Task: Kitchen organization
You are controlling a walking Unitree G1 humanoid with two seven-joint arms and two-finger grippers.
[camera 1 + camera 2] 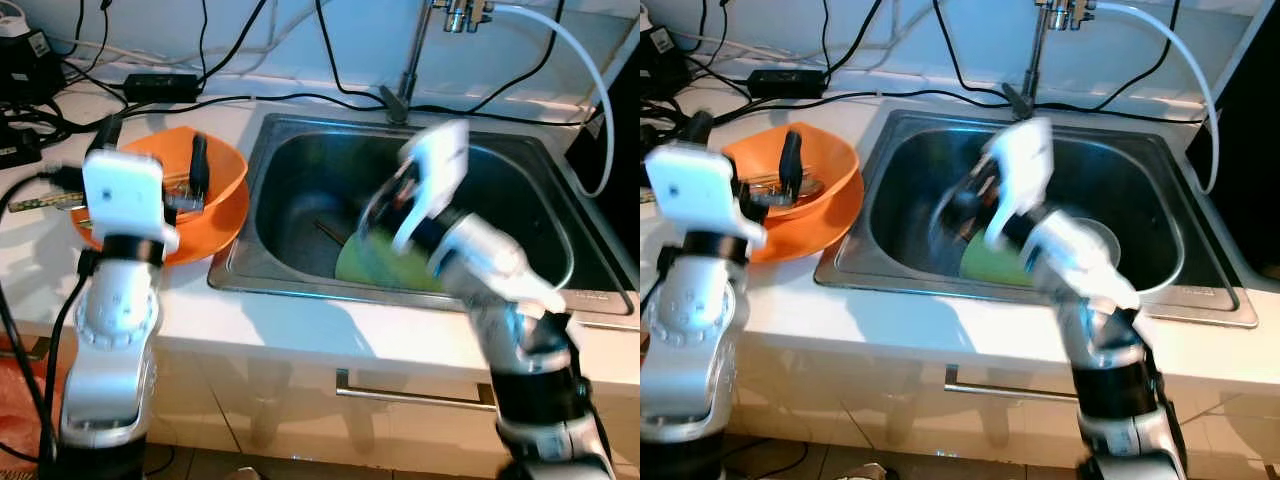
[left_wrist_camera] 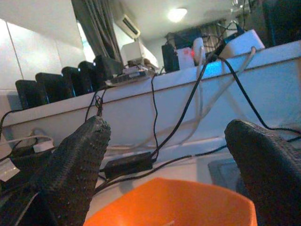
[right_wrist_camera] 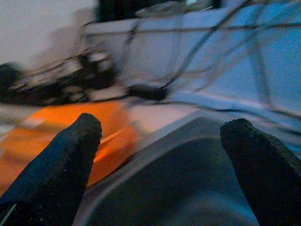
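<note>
Right wrist view shows my right gripper (image 3: pixel 160 155) with its fingers spread wide and nothing between them, poised above the sink (image 1: pixel 300 150); the green plate (image 1: pixel 375 262) lies in the basin just below it, not yet gripped. My left gripper (image 2: pixel 167 165), also spread and empty, hangs over the orange bowl (image 1: pixel 225 190) of utensils on the counter. I judge the tidying barely begun.

The right gripper (image 3: pixel 162 155) had its two black fingers (image 3: pixel 61 160) spread wide apart with nothing between them. Beyond them lay the grey sink (image 3: pixel 188 183); at about ten o'clock sat the blurred orange bowl (image 3: pixel 56 136), with cables (image 3: pixel 197 61) at twelve.
</note>
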